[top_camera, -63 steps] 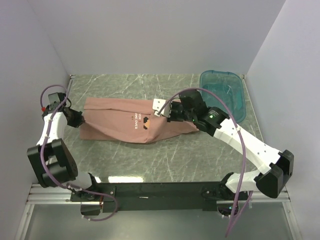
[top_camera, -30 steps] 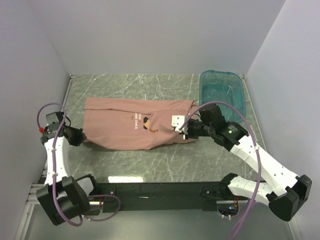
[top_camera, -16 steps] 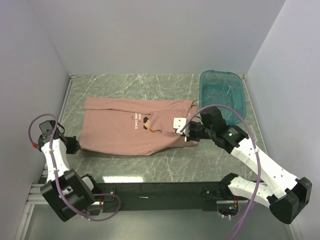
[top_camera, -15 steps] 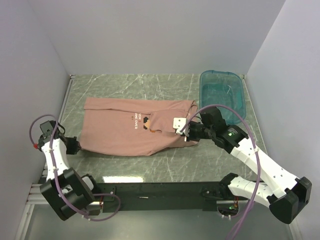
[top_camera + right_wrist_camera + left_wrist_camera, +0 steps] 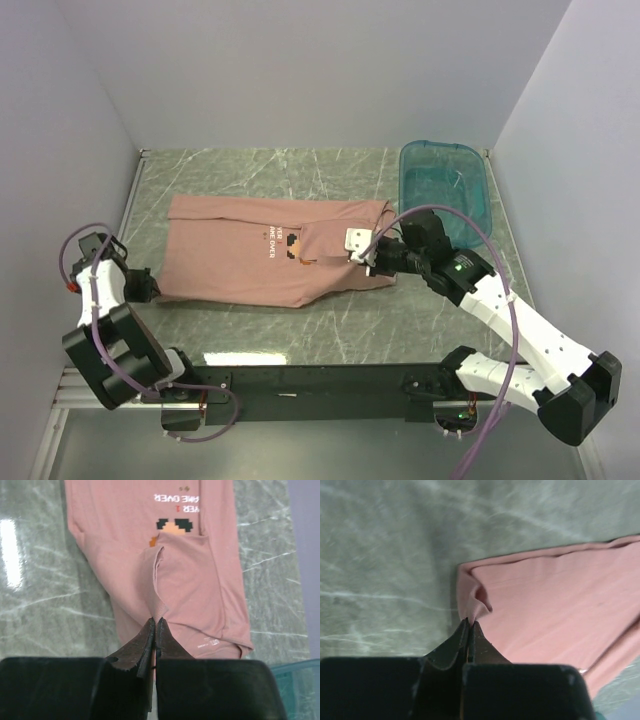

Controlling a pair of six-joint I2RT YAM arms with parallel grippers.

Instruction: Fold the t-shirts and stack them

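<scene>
Salmon-pink cotton t-shirt [image 5: 250, 255] lies flat across the middle of the table [image 5: 300, 170], long axis running from the left edge towards the right edge; chest print [image 5: 283, 243] faces up near the centre; teal tub [image 5: 445, 185] sits in the far right corner, just beyond the shirt's right end, not touching it as far as I can tell. Left gripper [image 5: 469, 623] has its jaws pressed together on the shirt's near-left corner, cloth puckered into a small ridge right at the tips. Right gripper [image 5: 154, 621] is likewise pinched on a raised crease near the right end, where a flap is already lapped over towards the print. Read: mid-fold, both ends held, nothing stacked yet. Risks from here, my judgement: both pinches are tip-only on thin cloth, so any tug along the shirt could pull a corner out and drop it; can't tell whether the right pinch has one layer or two, so lifting may peel only the top flap and leave the rest on the table; uneven travel between the arms would skew the fold line and bunch the near hem; cloth dragging on the stone-look top could wrinkle under the print; right forearm works close to the tub, so a wide swing towards the far right corner could knock it.
</scene>
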